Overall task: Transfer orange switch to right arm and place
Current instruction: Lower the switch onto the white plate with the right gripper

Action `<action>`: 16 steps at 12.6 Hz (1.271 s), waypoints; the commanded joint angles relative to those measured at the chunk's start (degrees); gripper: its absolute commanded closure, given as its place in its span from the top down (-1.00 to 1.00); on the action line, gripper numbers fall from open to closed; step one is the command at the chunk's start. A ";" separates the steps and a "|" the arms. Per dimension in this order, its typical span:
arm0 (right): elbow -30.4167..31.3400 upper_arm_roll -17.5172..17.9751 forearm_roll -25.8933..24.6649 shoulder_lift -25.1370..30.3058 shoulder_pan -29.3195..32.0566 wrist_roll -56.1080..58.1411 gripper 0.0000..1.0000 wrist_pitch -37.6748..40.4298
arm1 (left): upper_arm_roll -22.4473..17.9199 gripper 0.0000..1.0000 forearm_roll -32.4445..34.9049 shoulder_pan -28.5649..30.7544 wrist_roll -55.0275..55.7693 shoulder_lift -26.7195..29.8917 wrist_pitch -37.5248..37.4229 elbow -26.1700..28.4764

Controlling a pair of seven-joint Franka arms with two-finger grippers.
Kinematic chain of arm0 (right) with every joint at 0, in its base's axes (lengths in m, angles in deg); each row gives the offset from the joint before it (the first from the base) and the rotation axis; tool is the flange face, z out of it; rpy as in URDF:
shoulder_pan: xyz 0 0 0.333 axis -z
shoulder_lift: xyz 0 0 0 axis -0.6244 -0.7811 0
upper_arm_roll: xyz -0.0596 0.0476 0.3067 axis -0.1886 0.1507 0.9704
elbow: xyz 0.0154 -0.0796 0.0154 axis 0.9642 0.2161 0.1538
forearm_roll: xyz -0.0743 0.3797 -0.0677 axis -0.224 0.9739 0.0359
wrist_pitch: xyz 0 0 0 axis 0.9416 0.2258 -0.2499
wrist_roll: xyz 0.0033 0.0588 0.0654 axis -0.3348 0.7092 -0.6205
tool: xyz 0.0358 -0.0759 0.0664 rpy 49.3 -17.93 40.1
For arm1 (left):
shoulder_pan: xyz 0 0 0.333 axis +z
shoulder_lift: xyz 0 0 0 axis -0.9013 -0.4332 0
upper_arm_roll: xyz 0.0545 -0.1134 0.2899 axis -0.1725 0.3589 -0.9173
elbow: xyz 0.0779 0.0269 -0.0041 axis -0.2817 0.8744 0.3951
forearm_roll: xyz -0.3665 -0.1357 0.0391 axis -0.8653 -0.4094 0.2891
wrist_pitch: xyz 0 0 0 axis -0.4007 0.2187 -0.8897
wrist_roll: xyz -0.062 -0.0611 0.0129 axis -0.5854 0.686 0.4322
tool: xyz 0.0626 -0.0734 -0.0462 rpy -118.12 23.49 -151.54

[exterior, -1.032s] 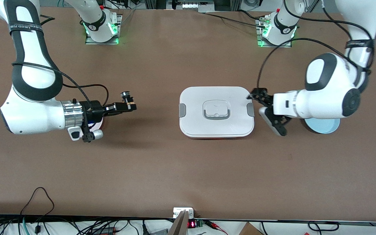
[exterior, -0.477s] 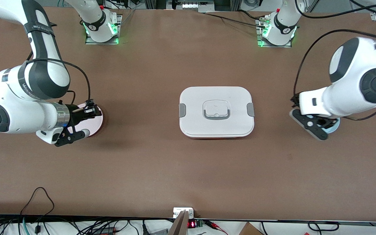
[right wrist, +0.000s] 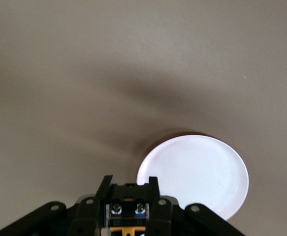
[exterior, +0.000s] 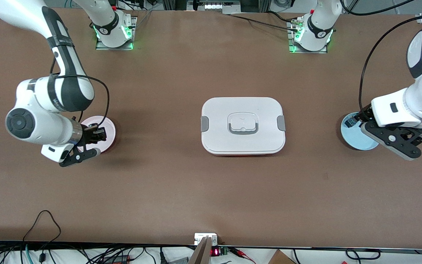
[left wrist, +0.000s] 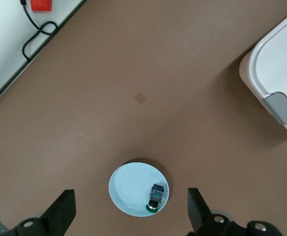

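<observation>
My right gripper (exterior: 96, 134) is shut on the orange switch (right wrist: 128, 209), a small black block with orange marks, and holds it just over the pink plate (exterior: 107, 126). In the right wrist view the plate (right wrist: 197, 172) shows pale, just ahead of the closed fingers (right wrist: 153, 194). My left gripper (exterior: 390, 138) is open and empty above the light blue plate (exterior: 354, 138) at the left arm's end of the table. In the left wrist view that gripper (left wrist: 131, 204) has its jaws spread wide over the blue plate (left wrist: 131, 184).
A black-grey part with a green cap (left wrist: 155, 196) lies in the blue plate; it also shows in the front view (exterior: 350, 121). A closed white box with grey latches (exterior: 243, 124) stands at the table's middle.
My right gripper has swung with the switch toward the right arm's end and come down over the pink plate. My left gripper has drawn back from the white box to over the blue plate.
</observation>
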 commanded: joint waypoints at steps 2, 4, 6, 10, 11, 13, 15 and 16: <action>15.31 -3.37 -1.15 4.62 0.09 1.13 -1.00 -15.15 | 0.22 1.00 1.50 0.28 5.36 -0.74 -0.97 -2.76; 17.79 -4.60 -2.03 3.57 -0.17 0.43 -1.00 -19.13 | 0.22 1.00 -0.77 4.04 20.61 -0.66 -1.49 -1.97; 18.41 -6.19 -2.03 2.86 -0.44 0.34 -1.00 -19.41 | 0.39 1.00 -7.36 8.00 27.00 0.92 -1.50 1.71; 20.79 -7.51 -2.21 -0.12 -0.18 -0.01 -0.99 -25.20 | 1.97 1.00 -7.65 8.10 35.09 3.03 -3.07 3.66; 20.70 -7.60 -2.12 -0.91 -0.09 -0.01 -0.99 -26.08 | 2.24 1.00 -7.56 8.10 35.19 3.12 -3.34 3.83; 20.70 -7.60 -2.12 -2.14 0.09 -0.01 -0.92 -27.31 | 2.24 1.00 -7.38 8.02 34.66 3.04 -3.08 3.75; 20.53 -7.60 -1.95 -2.85 0.00 -0.01 -0.58 -28.20 | 2.24 1.00 -7.38 8.02 34.58 3.04 -3.08 3.75; 20.26 -7.60 -1.95 -2.33 -0.26 -0.01 0.58 -27.76 | 2.33 1.00 -7.38 8.19 34.58 3.04 -3.08 3.75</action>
